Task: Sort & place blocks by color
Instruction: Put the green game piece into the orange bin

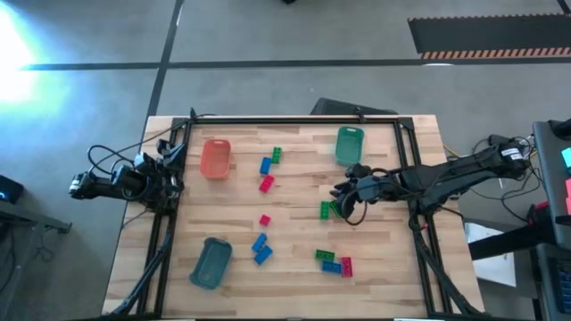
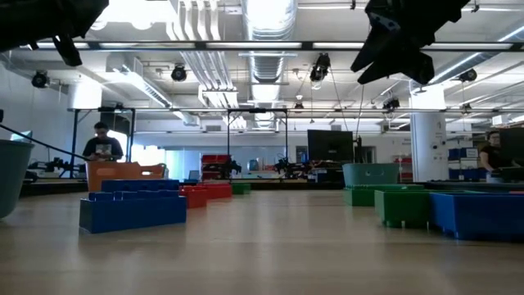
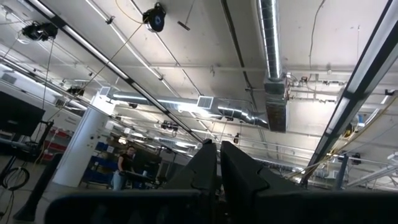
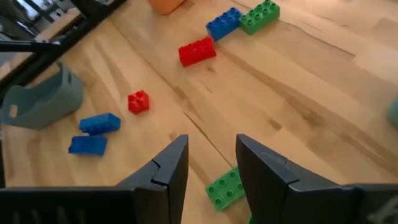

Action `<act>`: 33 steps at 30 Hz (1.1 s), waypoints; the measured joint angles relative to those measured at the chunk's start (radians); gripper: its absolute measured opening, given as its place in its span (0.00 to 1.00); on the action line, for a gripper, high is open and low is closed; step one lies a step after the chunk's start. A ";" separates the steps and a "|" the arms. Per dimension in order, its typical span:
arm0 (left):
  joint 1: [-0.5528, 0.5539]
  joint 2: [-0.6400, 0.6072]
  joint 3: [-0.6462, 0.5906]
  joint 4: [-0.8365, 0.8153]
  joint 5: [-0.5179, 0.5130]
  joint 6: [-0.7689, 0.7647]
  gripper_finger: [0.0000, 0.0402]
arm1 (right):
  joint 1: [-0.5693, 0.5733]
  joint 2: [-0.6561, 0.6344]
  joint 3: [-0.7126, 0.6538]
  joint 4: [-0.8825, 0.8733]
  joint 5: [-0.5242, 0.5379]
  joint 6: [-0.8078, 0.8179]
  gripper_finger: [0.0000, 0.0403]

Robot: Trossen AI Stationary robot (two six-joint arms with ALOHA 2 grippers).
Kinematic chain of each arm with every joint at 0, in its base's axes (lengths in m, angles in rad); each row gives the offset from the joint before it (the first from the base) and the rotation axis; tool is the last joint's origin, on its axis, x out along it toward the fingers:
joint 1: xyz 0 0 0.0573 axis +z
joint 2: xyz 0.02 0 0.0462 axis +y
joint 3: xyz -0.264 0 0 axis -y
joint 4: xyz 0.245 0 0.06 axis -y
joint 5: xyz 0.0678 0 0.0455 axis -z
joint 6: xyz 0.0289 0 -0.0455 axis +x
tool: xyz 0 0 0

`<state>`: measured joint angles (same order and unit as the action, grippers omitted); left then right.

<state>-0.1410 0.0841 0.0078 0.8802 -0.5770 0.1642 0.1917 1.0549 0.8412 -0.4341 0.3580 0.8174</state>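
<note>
Blocks scattered mid-table, well clear of edges; right gripper over green block, jaws slightly parted, empty; left jaws pressed together

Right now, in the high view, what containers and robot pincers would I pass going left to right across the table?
Left pincer at the table's left edge → teal tray → orange-red tray → right pincer over green bricks → green tray.
</note>
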 joint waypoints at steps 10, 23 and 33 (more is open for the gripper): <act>0.000 0.000 0.004 0.037 0.000 0.017 0.02 | 0.000 0.154 0.208 -0.052 -0.002 0.107 0.31; 0.001 0.000 0.004 0.039 0.000 0.059 0.02 | 0.003 0.438 0.565 -0.657 -0.154 0.467 0.47; 0.000 0.000 0.003 0.027 0.000 0.055 0.02 | 0.020 0.578 0.541 -0.691 -0.313 0.510 0.58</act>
<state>-0.1406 0.0845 0.0105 0.9074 -0.5774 0.2191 0.2115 1.6333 1.3821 -1.1255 0.0454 1.3277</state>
